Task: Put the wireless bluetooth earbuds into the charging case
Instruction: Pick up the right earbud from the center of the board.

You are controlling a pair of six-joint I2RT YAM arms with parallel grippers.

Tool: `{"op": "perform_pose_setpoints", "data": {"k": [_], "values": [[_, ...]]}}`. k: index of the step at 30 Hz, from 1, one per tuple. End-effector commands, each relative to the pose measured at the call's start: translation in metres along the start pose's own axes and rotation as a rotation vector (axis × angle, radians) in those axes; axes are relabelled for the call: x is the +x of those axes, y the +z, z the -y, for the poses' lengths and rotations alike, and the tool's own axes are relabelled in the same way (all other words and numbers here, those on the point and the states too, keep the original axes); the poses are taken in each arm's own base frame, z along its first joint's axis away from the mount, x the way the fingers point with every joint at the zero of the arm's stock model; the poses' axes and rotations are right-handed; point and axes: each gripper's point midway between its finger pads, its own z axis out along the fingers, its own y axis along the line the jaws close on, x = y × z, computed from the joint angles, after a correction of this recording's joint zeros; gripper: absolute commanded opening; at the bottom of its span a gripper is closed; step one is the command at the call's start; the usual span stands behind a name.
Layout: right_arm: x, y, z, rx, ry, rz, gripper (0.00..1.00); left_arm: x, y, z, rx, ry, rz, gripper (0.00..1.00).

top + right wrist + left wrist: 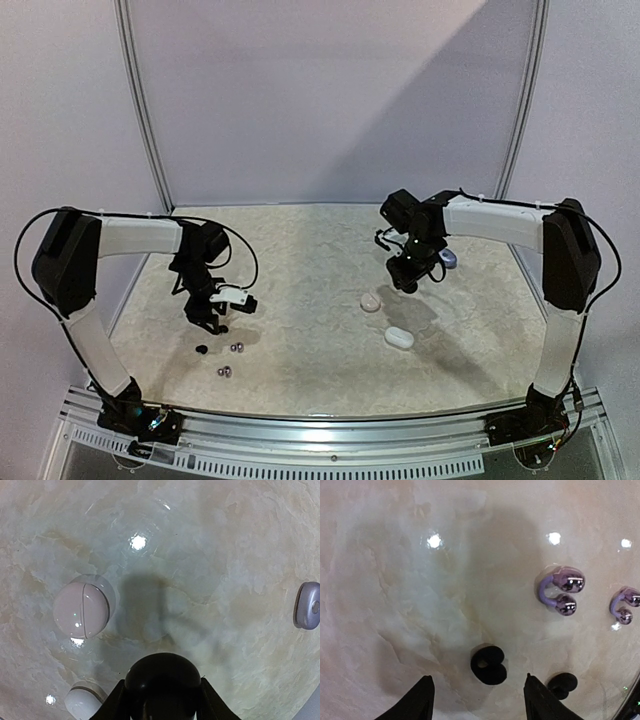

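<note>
Top external view: the left gripper (212, 318) hangs over the bench (300, 260) near its left edge, toward the near-left corner. The left wrist view shows its jaws released, with nothing between them. One black earbud (488, 665) lies on the surface just ahead of the gap between the fingertips (420, 700), untouched. A second black earbud (562, 684) lies just beside one fingertip, outside the gap. Two lavender earbuds (561, 591), clip-shaped with glossy ends, lie near one another and close to the black pair. From above, the loose buds sit between the left gripper and the near edge.

The right gripper (408, 280) is held above the right half of the bench, toward the far edge. In the right wrist view its jaws are clenched on a black case (162, 672), which is rounded; whether its lid is up cannot be told. On the bench below are three more cases:
- A pink case (81, 610), round and closed, with its seam visible.
- A white case (85, 700), partly cut off by the frame.
- A lavender case (307, 605), toward the right edge.

All three lie apart from one another.
</note>
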Motion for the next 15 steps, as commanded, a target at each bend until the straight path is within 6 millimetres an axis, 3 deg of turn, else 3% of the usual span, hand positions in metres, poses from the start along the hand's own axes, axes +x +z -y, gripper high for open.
{"op": "perform_pose_setpoints", "data": {"k": [1,6,15], "values": [[0.004,-0.003,-0.004,0.001,0.030,0.019,0.13,-0.007,0.010,-0.002,-0.014,0.142,0.004,0.62],[0.010,0.001,-0.003,0.009,0.023,-0.001,0.13,0.004,0.027,0.011,0.044,0.187,-0.048,0.56],[0.011,0.001,-0.002,0.013,0.014,-0.004,0.12,0.001,0.027,0.010,0.072,0.191,-0.060,0.28]]}}
